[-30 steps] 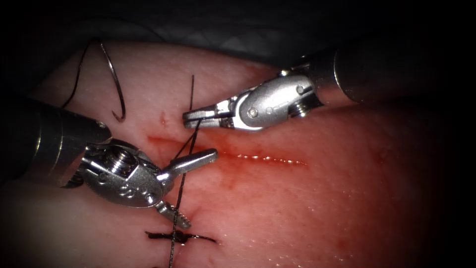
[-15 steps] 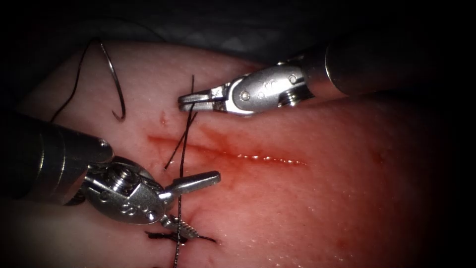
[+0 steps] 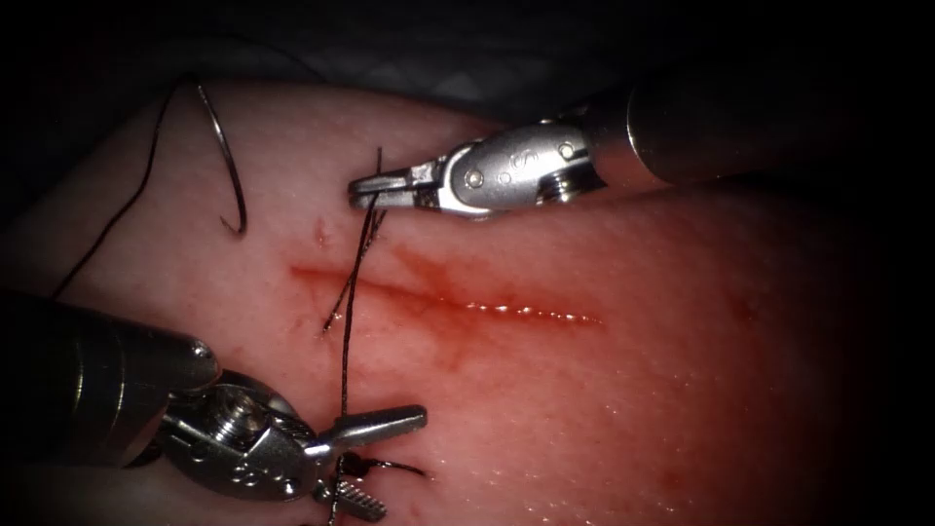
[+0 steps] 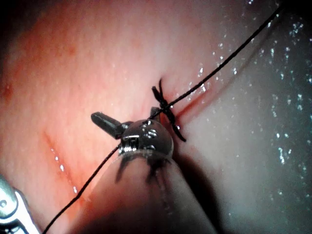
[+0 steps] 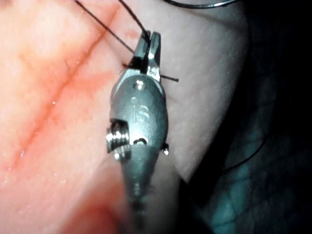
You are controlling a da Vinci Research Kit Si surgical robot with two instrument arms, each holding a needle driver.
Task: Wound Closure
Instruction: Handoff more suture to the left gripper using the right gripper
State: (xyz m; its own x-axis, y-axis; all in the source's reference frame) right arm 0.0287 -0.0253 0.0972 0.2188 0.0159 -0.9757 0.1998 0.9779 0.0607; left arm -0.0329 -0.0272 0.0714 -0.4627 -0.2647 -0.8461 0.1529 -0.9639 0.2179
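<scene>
Right gripper clamps the thread at 12 o'clock of the cut, left gripper gapes empty over it — thread may snag; needle lies free on the tissue.

**Readable marks on the tools**

One mark reads clearly: the letters "iS", stamped on the flat metal body of the right tool, at the 6 o'clock side of its pivot pin in the right wrist view. The endoscope view shows faint stamped characters on the left tool, too small to read.
</scene>
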